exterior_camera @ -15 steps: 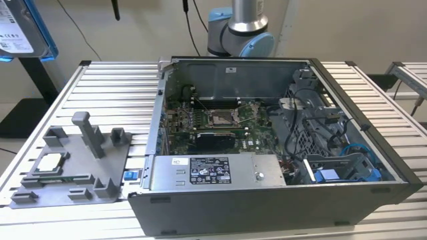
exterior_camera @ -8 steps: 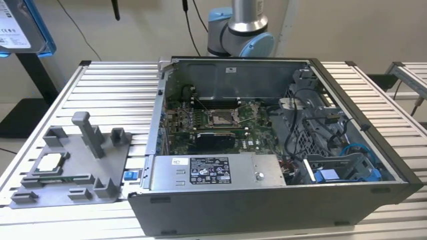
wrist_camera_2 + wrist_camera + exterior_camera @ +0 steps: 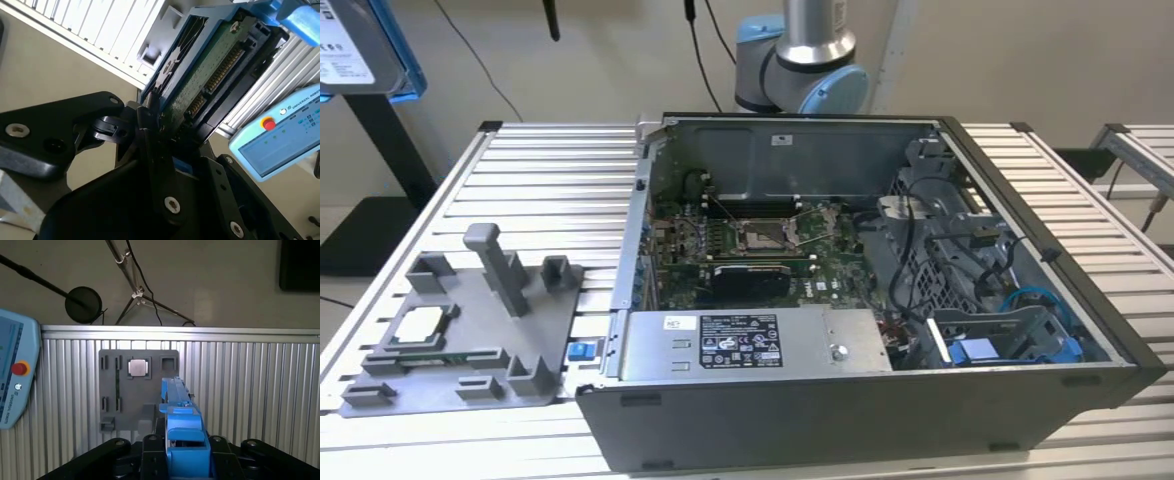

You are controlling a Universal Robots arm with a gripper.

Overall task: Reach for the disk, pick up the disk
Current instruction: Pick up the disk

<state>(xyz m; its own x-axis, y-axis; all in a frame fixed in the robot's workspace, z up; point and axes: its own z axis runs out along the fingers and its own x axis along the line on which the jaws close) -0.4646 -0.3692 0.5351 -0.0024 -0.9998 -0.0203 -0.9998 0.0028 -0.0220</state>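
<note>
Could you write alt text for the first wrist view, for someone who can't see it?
The black gripper holds the disk, seen edge-on in its blue frame. Behind lie a ribbed metal table and a gray plate carrying a small square chip; a control pendant shows at one edge.

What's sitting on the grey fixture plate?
A square chip lies in a pocket of the grey fixture plate. In the first wrist view the disk covers one corner of the plate, so anything there is hidden.
</note>
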